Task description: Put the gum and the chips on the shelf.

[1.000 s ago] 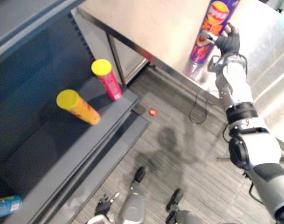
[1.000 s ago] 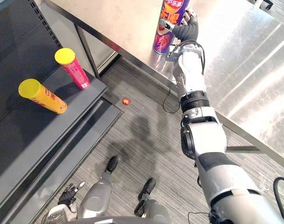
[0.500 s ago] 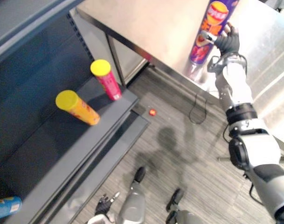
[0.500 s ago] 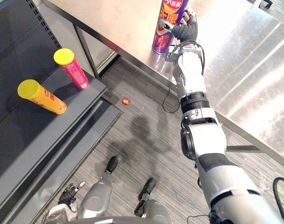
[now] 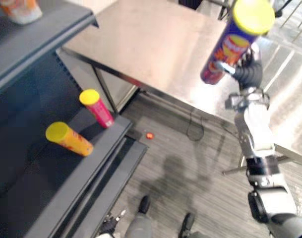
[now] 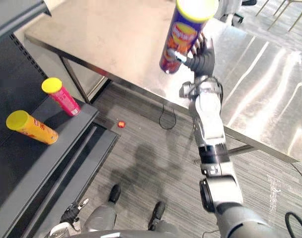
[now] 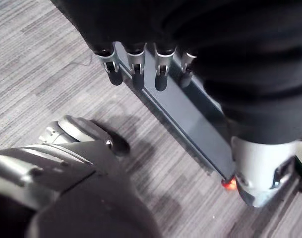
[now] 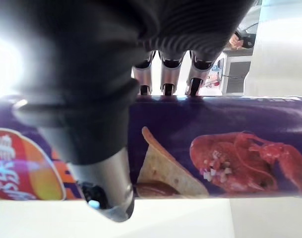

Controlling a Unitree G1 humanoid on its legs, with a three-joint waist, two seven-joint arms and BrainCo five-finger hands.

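The chips are a tall purple can [image 5: 229, 47] with a yellow lid, tilted in the air above the steel table [image 5: 151, 44]. My right hand [image 5: 248, 74] is shut on its lower half. In the right wrist view, fingers and thumb [image 8: 108, 186] wrap the purple can [image 8: 225, 148]. The dark grey shelf [image 5: 89, 166] stands at the left. My left hand [image 6: 71, 214] hangs low by the floor, and its fingers [image 7: 136, 67] are relaxed and hold nothing.
On the shelf board stand a red tube [image 5: 97, 107] and an orange tube [image 5: 69, 140], both with yellow lids. An upper shelf board [image 5: 39, 34] carries an orange-and-white pack [image 5: 19, 9]. A small red thing [image 5: 150, 135] lies on the floor.
My right hand has lifted the purple can off the table and tilted it. The whole view has shifted, so the camera moved too. The tubes on the shelf stay put.
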